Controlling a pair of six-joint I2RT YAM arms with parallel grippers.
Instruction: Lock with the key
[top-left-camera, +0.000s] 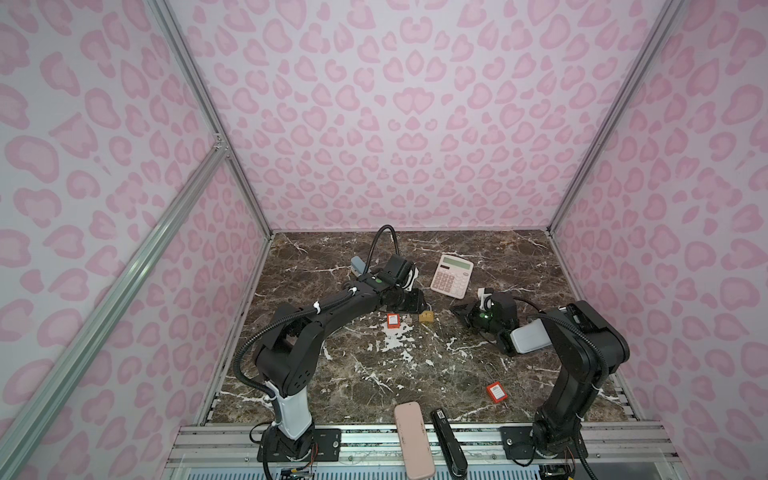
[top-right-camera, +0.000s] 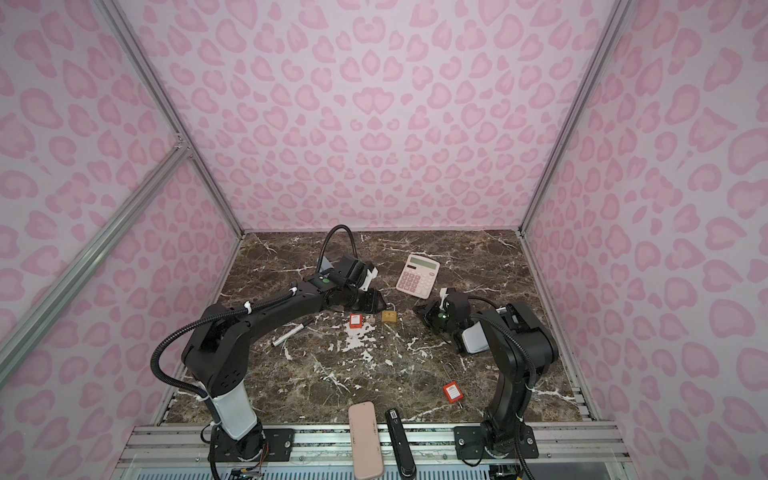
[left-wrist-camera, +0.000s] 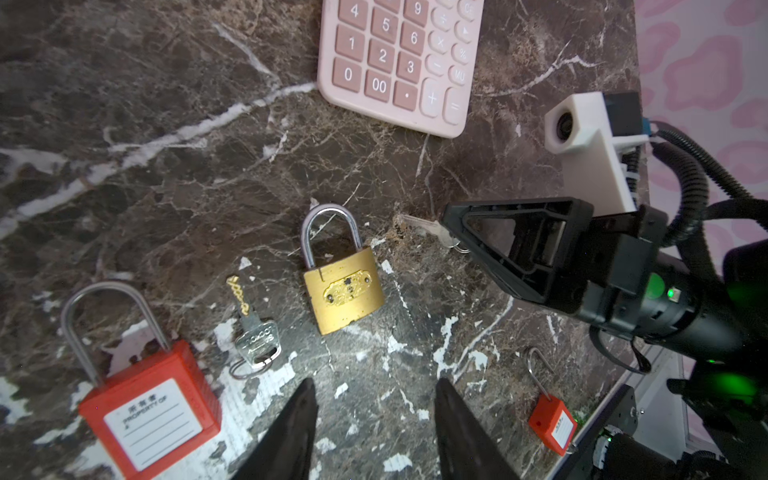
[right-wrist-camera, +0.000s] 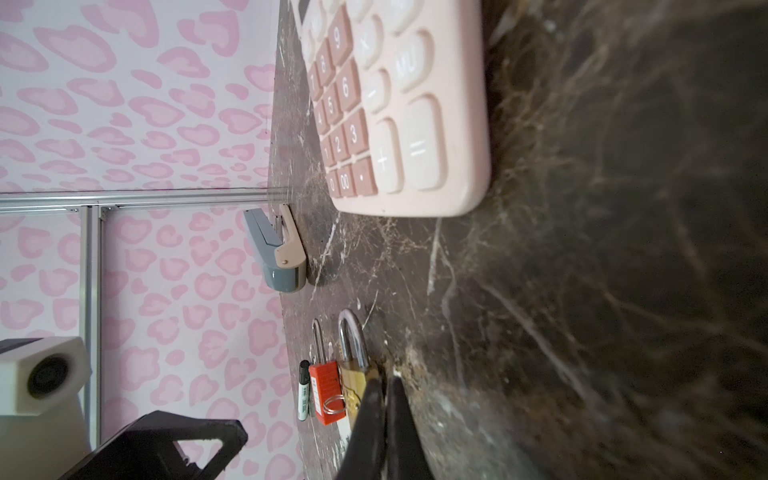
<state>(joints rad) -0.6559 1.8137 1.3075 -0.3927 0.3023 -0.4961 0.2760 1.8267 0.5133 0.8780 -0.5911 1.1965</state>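
A brass padlock (left-wrist-camera: 343, 286) lies flat on the marble table (left-wrist-camera: 166, 166), seen in both top views (top-left-camera: 427, 318) (top-right-camera: 389, 316). My right gripper (left-wrist-camera: 446, 226) is shut on a silver key (left-wrist-camera: 428, 228) whose blade sticks out toward the padlock's shackle, a short gap away. In the right wrist view its fingers (right-wrist-camera: 374, 399) are pressed together low over the table beside the brass body (right-wrist-camera: 353, 382). My left gripper (left-wrist-camera: 374, 384) hovers open just short of the padlock, nothing between its fingers. A second key (left-wrist-camera: 253, 328) with a gold blade lies left of the padlock.
A red padlock (left-wrist-camera: 149, 411) lies beside the loose key, another red one (top-left-camera: 496, 392) nearer the front right. A pink calculator (top-left-camera: 452, 275) sits behind the grippers, a grey stapler (top-left-camera: 358, 266) at back left. A marker (top-right-camera: 291, 332), pink case (top-left-camera: 413, 440) and black stapler (top-left-camera: 449, 442) lie nearer the front.
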